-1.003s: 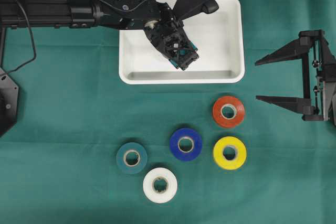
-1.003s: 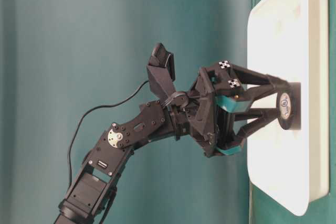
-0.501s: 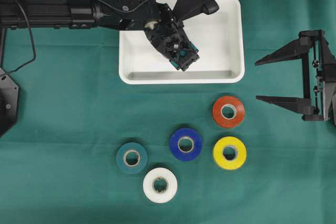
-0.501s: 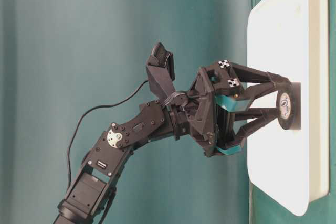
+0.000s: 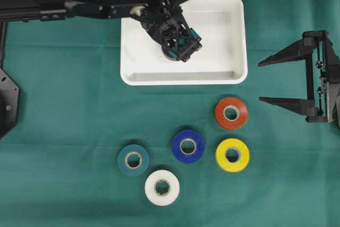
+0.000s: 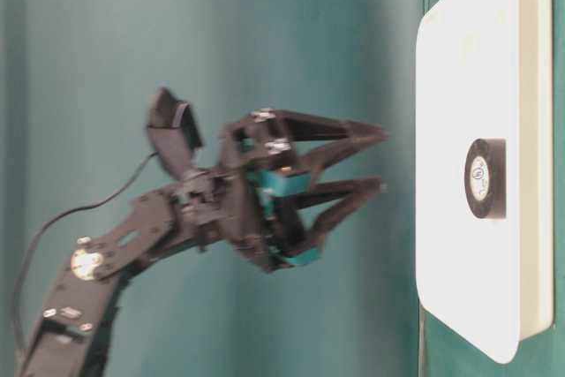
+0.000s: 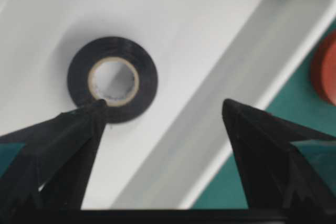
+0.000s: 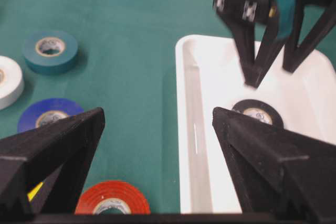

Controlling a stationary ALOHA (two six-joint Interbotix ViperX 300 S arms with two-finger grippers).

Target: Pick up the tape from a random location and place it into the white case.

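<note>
Flat on the floor of the white case (image 5: 234,35), a little left of its middle, lies the black tape (image 7: 112,78), clear of every wall and with nothing touching it. You should expect it to handle as a light, stiff ring: a wound roll on a pale cardboard core, firm enough that a pinch across the outer rim will not crush it, though the glossy outer wrap looks slick, so a shallow bite could let it squirt out. Best hold, by my reckoning, is across the full width with one finger on each side of the rim, or one finger down the core hole and one outside; lying flat, it offers no edge to get under. Small print runs round the core's inside in the table-level view, too small to read; no brand or label can be made out anywhere else. Above the roll hangs the left gripper (image 6: 375,159), lifted clear of the tray, its fingers spread and nothing between them; in the wrist view one fingertip overlaps the roll's edge, but the side view shows a gap between them. Out on the green cloth (image 5: 64,131) below the tray you have five more rolls, all flat and apart from one another: red tape (image 5: 231,112), yellow tape (image 5: 232,154), blue tape (image 5: 188,145), teal tape (image 5: 133,159) and white tape (image 5: 162,187). Off at the right edge the right gripper (image 5: 260,81) sits spread wide and empty, nearest the red roll.
</note>
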